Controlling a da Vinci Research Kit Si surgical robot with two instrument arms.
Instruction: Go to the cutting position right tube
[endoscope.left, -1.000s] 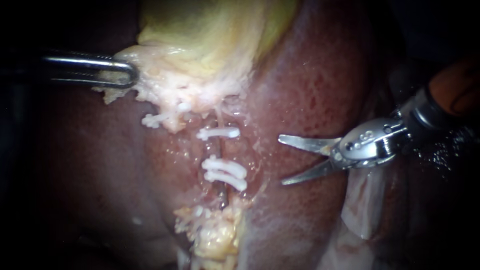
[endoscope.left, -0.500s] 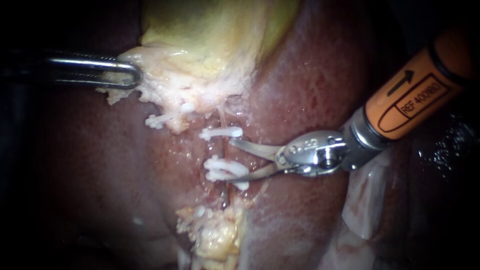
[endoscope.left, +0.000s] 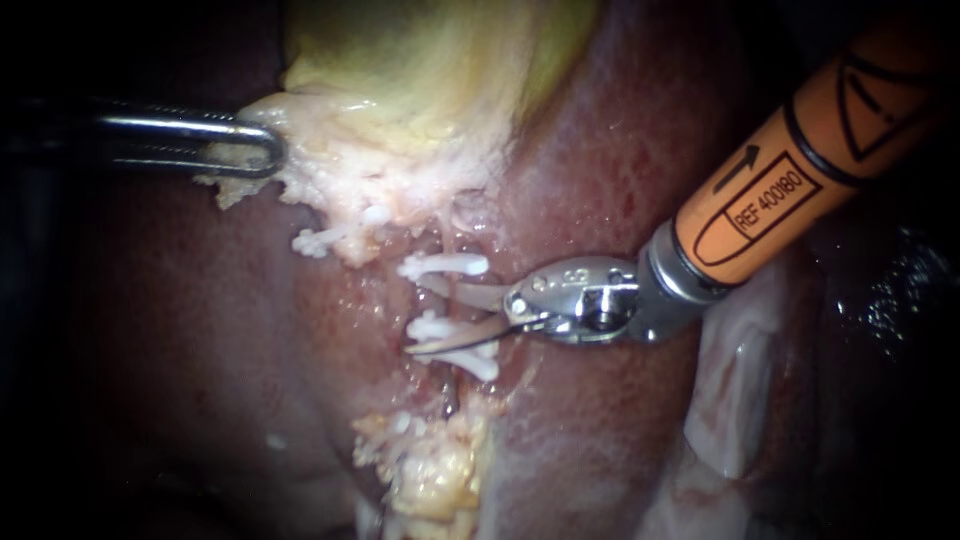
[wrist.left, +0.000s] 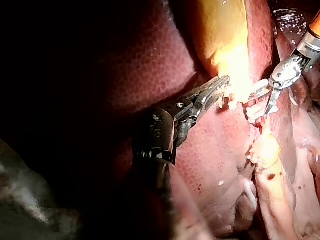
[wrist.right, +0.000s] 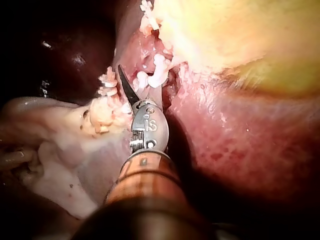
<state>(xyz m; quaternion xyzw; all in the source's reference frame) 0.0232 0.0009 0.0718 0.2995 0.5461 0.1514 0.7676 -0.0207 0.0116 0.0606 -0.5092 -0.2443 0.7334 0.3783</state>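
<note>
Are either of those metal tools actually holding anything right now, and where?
The left instrument's jaws grip the gallbladder by its pale lower edge. The right instrument holds nothing: its open blades straddle the tube between clips.

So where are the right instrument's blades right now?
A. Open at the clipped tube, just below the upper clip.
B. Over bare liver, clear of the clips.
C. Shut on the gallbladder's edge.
A: the right instrument has its blades open astride the tube, under the upper clip, with the lower blade lying across the lower clips.
</note>
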